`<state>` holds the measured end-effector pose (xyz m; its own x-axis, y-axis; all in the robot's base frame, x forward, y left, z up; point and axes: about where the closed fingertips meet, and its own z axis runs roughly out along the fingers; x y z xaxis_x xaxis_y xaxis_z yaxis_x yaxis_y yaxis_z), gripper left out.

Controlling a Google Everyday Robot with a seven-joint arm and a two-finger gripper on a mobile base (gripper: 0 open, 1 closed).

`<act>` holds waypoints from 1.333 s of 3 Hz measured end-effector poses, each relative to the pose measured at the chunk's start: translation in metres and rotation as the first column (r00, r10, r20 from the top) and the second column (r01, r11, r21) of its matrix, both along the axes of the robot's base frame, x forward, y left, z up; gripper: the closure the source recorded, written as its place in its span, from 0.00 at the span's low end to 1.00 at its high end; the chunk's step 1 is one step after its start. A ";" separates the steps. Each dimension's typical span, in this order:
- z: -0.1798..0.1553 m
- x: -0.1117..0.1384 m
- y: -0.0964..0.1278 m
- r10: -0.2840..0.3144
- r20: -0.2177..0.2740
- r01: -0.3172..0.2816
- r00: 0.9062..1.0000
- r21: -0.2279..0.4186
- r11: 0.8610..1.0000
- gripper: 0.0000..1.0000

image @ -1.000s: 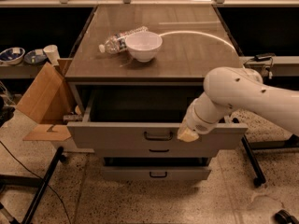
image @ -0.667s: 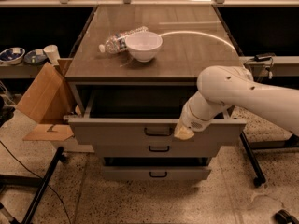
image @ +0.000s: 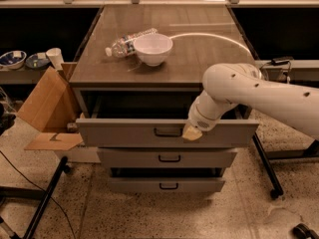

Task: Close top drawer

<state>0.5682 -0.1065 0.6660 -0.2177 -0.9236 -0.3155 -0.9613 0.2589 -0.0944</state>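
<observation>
The top drawer [image: 124,132] is a wide grey metal drawer pulled out from the cabinet, with a small dark loop handle [image: 168,132] at the middle of its front. Its dark inside shows behind the front. My gripper [image: 192,132] hangs from the white arm [image: 249,91] that reaches in from the right. Its yellowish tip rests against the drawer front just right of the handle.
Two narrower drawer fronts [image: 168,158] [image: 168,185] sit below. On the cabinet top [image: 199,54] lie a white bowl [image: 153,49] and a plastic bottle [image: 127,42]. An open cardboard box [image: 47,108] stands at the left. A stand leg [image: 47,198] crosses the floor lower left.
My arm and gripper have shifted left along the drawer front, toward the handle. The drawer front looks a little closer to the cabinet.
</observation>
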 end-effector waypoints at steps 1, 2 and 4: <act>0.004 0.011 -0.010 -0.026 0.012 0.026 1.000 -0.013 1.000 1.00; 0.001 0.019 -0.027 -0.058 0.005 0.058 0.998 -0.028 0.998 1.00; -0.007 0.028 -0.061 -0.138 -0.003 0.138 0.990 -0.048 0.989 1.00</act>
<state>0.5964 -0.1679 0.6592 -0.3457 -0.8985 -0.2705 -0.9173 0.3843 -0.1042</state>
